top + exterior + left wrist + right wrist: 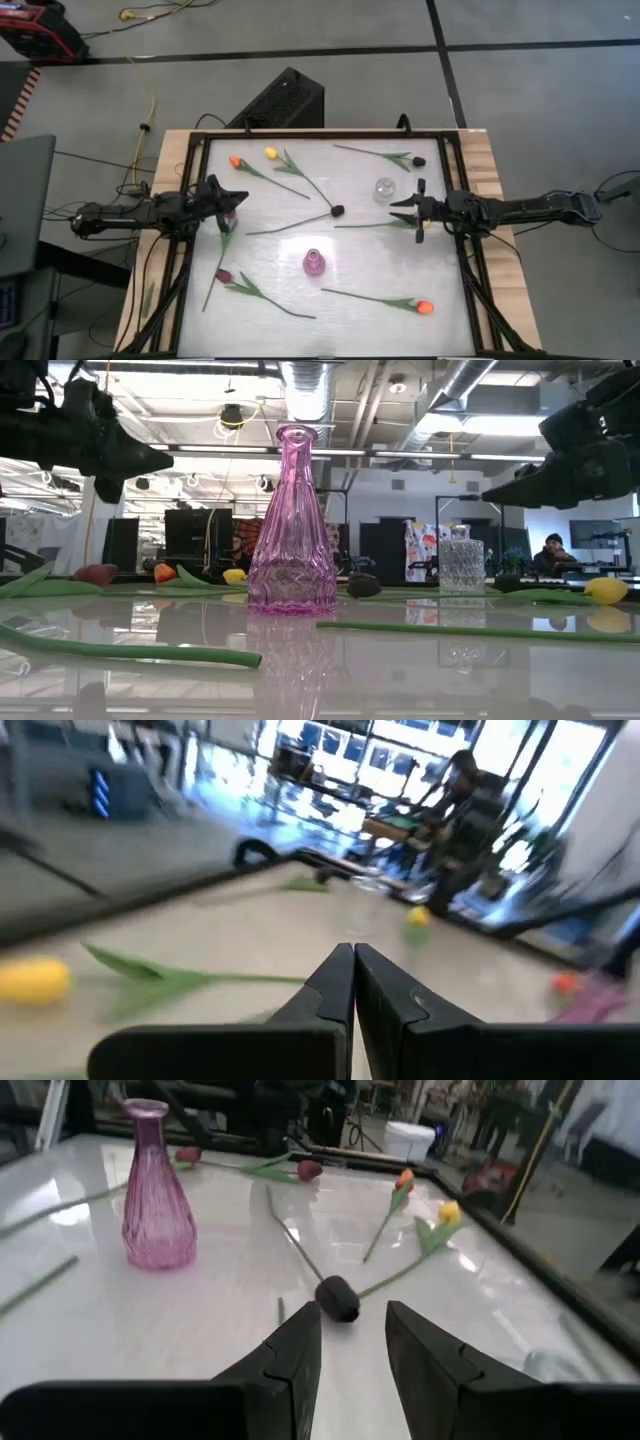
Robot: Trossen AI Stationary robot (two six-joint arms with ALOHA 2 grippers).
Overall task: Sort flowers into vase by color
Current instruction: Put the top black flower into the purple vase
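Several artificial tulips lie flat on the white table top (pixel 300 235). My left gripper (pixel 238 199) is shut and empty. It hovers over the left side, above a maroon tulip (pixel 228 216). In its wrist view the shut gripper (pixel 353 960) points past a yellow tulip (pixel 30 982). My right gripper (pixel 402 208) is open above the right side, beside the clear vase (pixel 385 189). In the right wrist view the gripper (pixel 350 1330) frames a dark tulip head (pixel 337 1298) farther off and touches nothing. The pink vase (pixel 314 263) stands upright on its base.
Other tulips lie around: orange (pixel 235 160) and yellow (pixel 270 153) at the far left, dark (pixel 418 160) at the far right, maroon (pixel 224 275) near left, orange (pixel 424 307) near right. A black frame (pixel 455 170) rims the table. A person (pixel 553 550) sits beyond.
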